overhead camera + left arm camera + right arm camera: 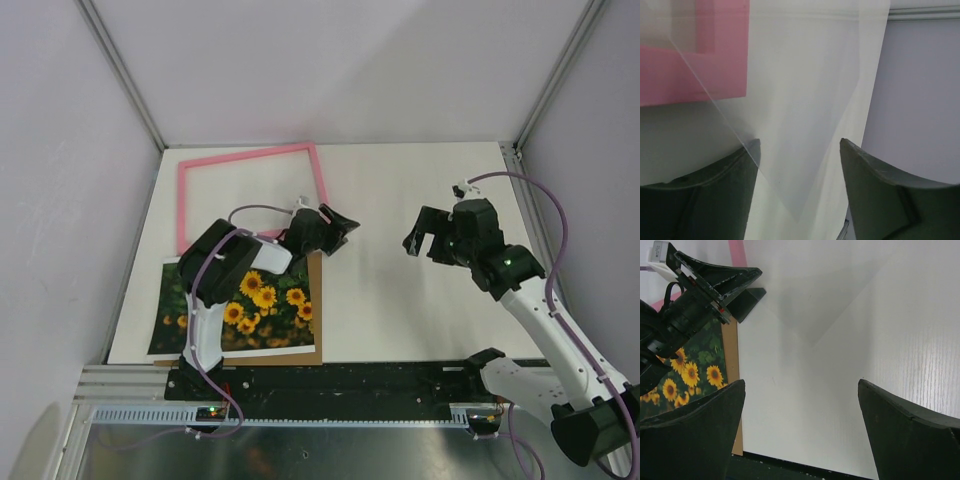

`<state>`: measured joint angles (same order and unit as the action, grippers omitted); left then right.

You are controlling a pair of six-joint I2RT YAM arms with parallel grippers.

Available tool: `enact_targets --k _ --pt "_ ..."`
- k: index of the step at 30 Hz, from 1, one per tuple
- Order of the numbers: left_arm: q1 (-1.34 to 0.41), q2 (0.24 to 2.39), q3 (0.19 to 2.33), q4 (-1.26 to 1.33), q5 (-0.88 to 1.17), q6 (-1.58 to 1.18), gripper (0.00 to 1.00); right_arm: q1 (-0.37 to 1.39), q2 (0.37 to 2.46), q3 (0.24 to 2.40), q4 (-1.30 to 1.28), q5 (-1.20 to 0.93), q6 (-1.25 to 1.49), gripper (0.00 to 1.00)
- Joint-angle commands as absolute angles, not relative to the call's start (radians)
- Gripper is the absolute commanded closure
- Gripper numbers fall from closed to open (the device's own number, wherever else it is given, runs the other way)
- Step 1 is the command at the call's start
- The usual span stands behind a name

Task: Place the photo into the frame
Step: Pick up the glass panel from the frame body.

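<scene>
Right now the photo (268,300) is lying flat, flowers up, on a brown backing board (317,310) at the near left of the table (400,320). The left arm is reaching across it. The frame (250,152) is lying just behind the photo, pink side up. The left gripper (338,232) is hanging past the photo's far right corner, close to the frame, and its fingers are standing apart, not gripping anything. Its own camera is showing what looks like a thin clear sheet (805,150) raised off the table, with a corner between the open fingers, but that is hard to make out. The right gripper (418,230) is waiting over bare table well off to the right, with its fingers spread wide and holding nothing. I am guessing the photo is very light, thin and bendy, and maybe a bit slippery. It is lying so flat that there is nothing to grab from above. A good place to take hold is looking like the white border at a corner or edge, once that edge is sliding past the board. A soft pinch is looking best, because a hard one could be creasing it.
</scene>
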<state>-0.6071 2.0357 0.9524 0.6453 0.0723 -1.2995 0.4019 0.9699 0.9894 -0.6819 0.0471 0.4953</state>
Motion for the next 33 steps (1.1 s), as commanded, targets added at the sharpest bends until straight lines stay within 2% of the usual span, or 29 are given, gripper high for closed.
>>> enact_targets --k 1,5,10,14,22,27,33 --pt "-0.631 2.063 0.974 0.682 0.005 -1.354 0.34 0.402 0.944 0.973 -0.669 0.031 0.489 0.01" --pt "-0.639 2.079 0.973 0.716 -0.025 -1.374 0.5 0.402 0.936 0.967 -0.673 0.031 0.486 0.01" --pt "-0.641 2.07 0.995 0.73 -0.013 -1.331 0.81 0.402 0.931 0.968 -0.67 0.041 0.481 0.01" --pt "-0.635 2.007 0.995 0.719 0.036 -1.247 0.97 0.397 0.931 0.969 -0.646 0.047 0.479 0.01" --pt "-0.54 1.77 0.992 0.547 0.251 -1.057 1.0 0.344 0.96 1.0 -0.559 0.038 0.493 0.01" --pt "-0.455 1.631 1.002 0.295 0.487 -0.922 1.0 0.29 1.01 1.02 -0.498 0.018 0.491 0.01" --pt "-0.35 1.466 0.916 0.102 0.743 -0.775 1.0 0.267 1.092 1.019 -0.394 -0.057 0.477 0.01"
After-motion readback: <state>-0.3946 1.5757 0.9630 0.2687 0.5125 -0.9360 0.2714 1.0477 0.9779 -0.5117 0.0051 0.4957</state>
